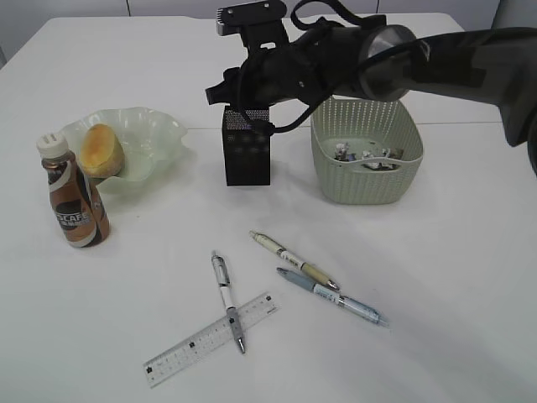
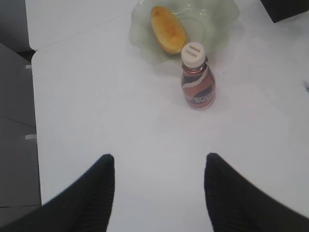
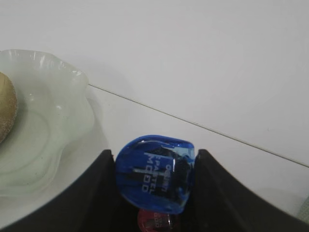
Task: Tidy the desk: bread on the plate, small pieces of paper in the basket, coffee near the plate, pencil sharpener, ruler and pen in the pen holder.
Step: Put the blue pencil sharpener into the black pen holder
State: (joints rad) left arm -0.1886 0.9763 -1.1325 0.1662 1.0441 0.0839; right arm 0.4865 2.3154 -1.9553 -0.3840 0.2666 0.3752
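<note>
White desk [image 1: 436,277] lies under your two grippers. Your right gripper [image 3: 155,181] pinches the blue pencil sharpener [image 3: 155,175], right above the black pen holder [image 1: 247,149]. Your left gripper [image 2: 159,166] hangs wide apart, holding nothing, with the coffee [image 2: 197,77] ahead of it.

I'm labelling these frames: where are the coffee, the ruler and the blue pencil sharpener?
coffee [image 1: 74,214]: exterior view, on the label.
ruler [image 1: 201,342]: exterior view, mid-length on the clear strip.
pencil sharpener [image 3: 155,174]: right wrist view, blue body held between the pincer fingers.
</note>
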